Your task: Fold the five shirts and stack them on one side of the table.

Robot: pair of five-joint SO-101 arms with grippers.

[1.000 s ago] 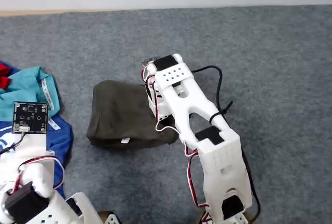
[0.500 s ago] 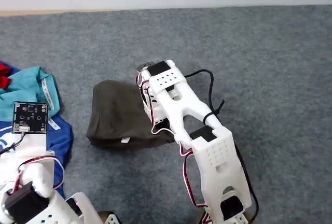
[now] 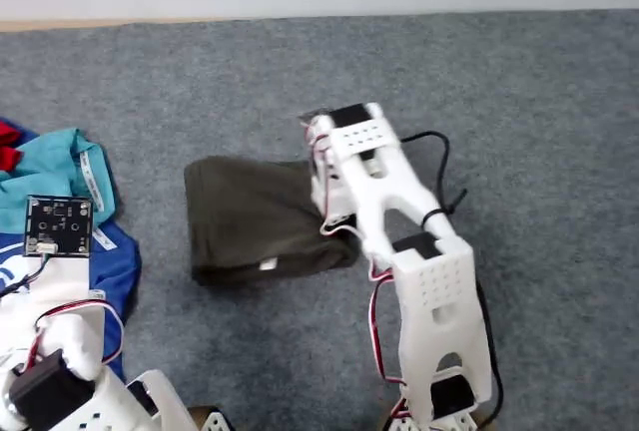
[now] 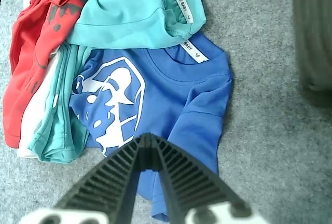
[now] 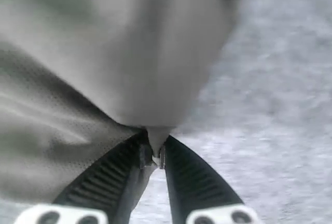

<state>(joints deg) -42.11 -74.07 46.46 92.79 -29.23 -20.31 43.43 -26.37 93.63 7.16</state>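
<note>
The right end effector [image 5: 152, 156] is clamped shut on the edge of the olive shirt [image 5: 104, 53], with a pinch of fabric caught between its fingers. From there the olive shirt spreads out, folded, across the grey tabletop [image 3: 539, 102] toward the other arm. The left end effector [image 4: 148, 143] has its fingers pressed together on nothing and hangs just above a blue shirt [image 4: 171, 94]. Beyond that end effector, past the blue collar, lies a teal shirt [image 4: 135, 16]. A red shirt [image 4: 41, 37] is heaped beside it.
</note>
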